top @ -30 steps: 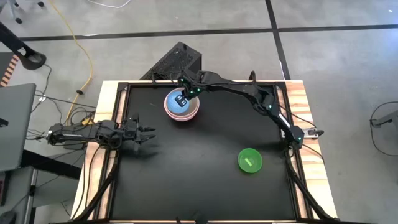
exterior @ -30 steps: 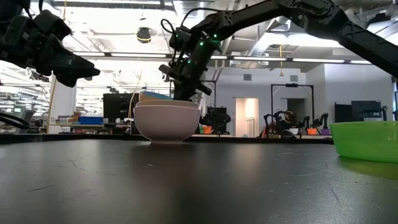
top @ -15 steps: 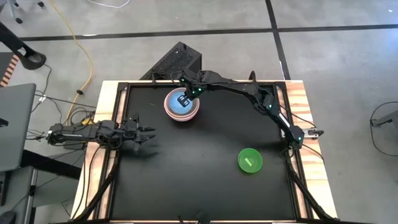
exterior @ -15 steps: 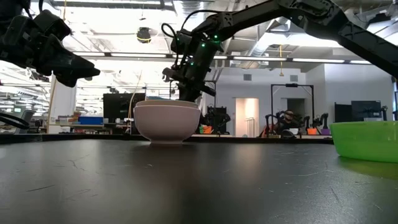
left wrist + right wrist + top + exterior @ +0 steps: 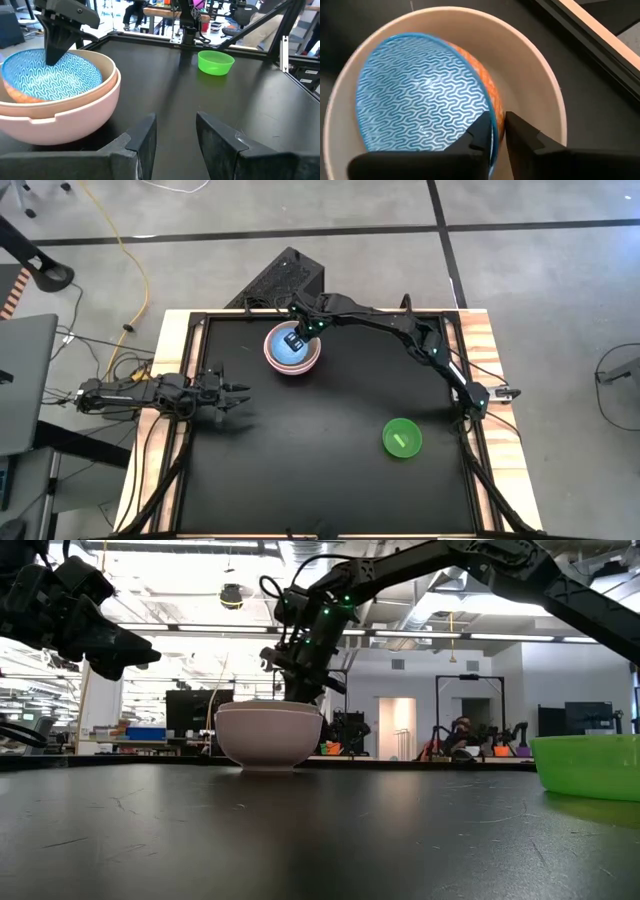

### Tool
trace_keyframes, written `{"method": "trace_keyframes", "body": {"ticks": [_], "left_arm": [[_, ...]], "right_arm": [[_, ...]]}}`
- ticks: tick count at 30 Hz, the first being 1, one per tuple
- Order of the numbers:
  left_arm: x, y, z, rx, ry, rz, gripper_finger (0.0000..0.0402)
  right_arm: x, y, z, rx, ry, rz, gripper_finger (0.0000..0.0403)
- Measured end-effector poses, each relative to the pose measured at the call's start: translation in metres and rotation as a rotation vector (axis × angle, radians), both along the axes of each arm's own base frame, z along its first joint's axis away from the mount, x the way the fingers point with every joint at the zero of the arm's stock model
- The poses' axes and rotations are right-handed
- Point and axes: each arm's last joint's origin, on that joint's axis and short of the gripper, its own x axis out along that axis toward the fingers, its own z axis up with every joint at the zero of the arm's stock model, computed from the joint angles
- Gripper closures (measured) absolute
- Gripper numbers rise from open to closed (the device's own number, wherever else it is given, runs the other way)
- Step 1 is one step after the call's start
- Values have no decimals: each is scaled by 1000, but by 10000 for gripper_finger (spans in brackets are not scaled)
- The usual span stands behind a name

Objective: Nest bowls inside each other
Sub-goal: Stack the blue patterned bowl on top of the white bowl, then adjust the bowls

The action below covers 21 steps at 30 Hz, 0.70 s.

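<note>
A stack of bowls (image 5: 291, 350) stands on its base near the table's far edge. A pink bowl (image 5: 75, 125) is outermost, a beige bowl (image 5: 535, 85) sits in it, and a blue patterned bowl (image 5: 420, 95) with an orange outside lies innermost. My right gripper (image 5: 499, 122) reaches down into the stack (image 5: 268, 735), slightly open, with the blue bowl's rim between its fingers. A green bowl (image 5: 402, 438) stands alone on the table's right side. My left gripper (image 5: 238, 393) waits open at the table's left edge. My right gripper comes slanting down from the far right. It stands astride the blue bowl's rim (image 5: 493, 116), one finger inside the bowl and one outside, between it and the beige wall. A sliver of gap shows beside the outer finger (image 5: 520, 131). Whether the inner finger touches the rim, I cannot tell.
A dark raised frame (image 5: 460, 370) and wooden strips border the black tabletop. A black box (image 5: 285, 278) sits on the floor beyond the far edge. Open tabletop lies between the stack and the green bowl (image 5: 216, 62).
The blue bowl has sunk into the stack. A second ago its edge stood above the stack's rim in the low view, and now it is below that rim. My right gripper has stayed over the stack.
</note>
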Motion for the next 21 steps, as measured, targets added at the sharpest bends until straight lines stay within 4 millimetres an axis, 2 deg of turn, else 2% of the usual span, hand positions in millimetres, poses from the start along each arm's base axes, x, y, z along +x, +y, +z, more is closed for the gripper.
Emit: {"method": "trace_keyframes", "body": {"ticks": [9,14,21], "left_arm": [[0,0,0,-1,0,-7,274],[0,0,0,-1,0,-7,274],[0,0,0,-1,0,-7,274]], "right_arm": [[0,0,1,-2,-4,1,286],[-1,-2,3,-3,-6,-2,281],[-4,0,15,-10,1,15,281]]}}
